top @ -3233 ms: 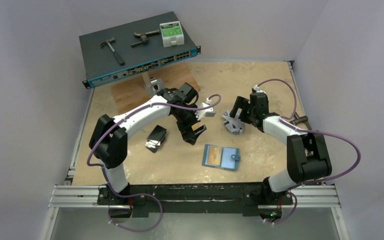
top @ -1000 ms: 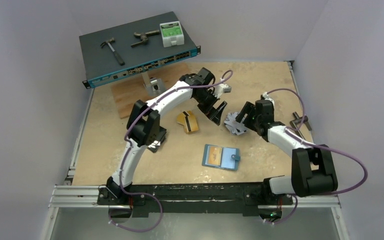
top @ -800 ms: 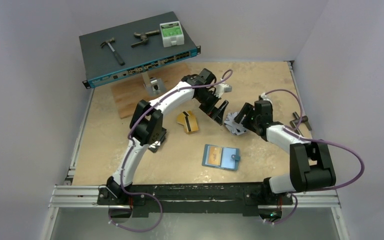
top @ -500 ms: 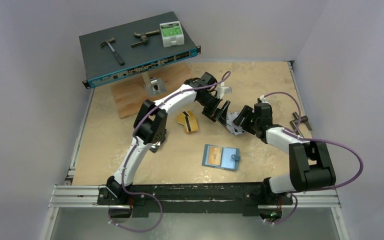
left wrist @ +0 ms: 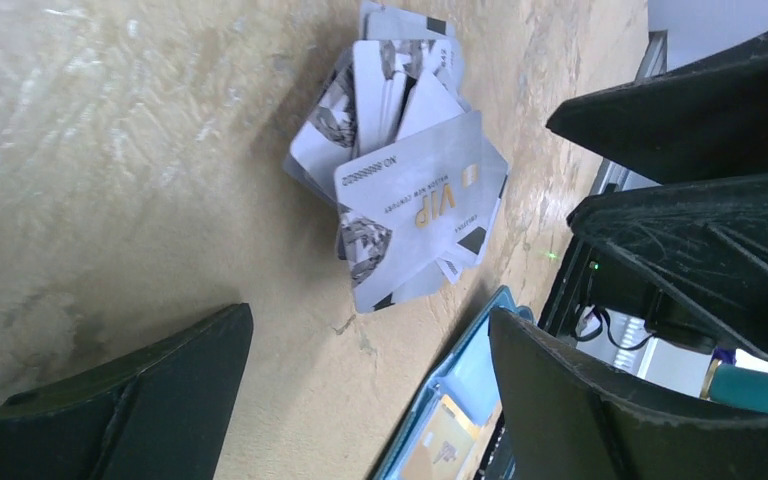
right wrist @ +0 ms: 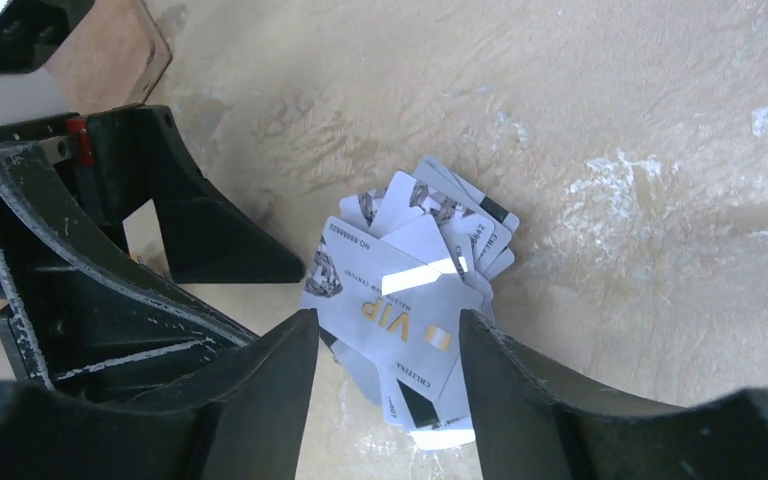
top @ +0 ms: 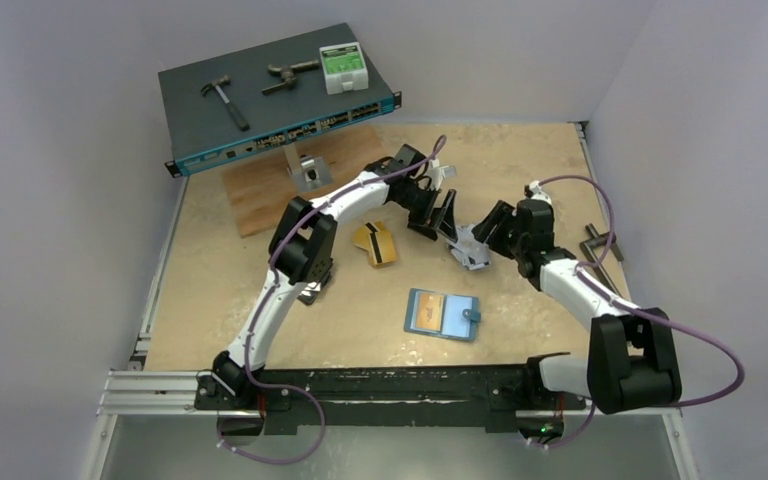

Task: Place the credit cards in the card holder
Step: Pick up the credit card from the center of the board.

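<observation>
With left pincer (left wrist: 370,330) and right pincer (right wrist: 385,320) open over the fanned credit cards (left wrist: 395,110), several may be pinched together.

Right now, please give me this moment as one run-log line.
left gripper: open, beside silver card pile | right gripper: open, over pile | gold cards: on table | card holder: open, apart

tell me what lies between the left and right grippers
A fanned pile of silver-grey credit cards, between the left gripper and right gripper; both wrist views show it.

Silver-grey credit cards (right wrist: 392,300), teal card holder (top: 442,314)
</observation>
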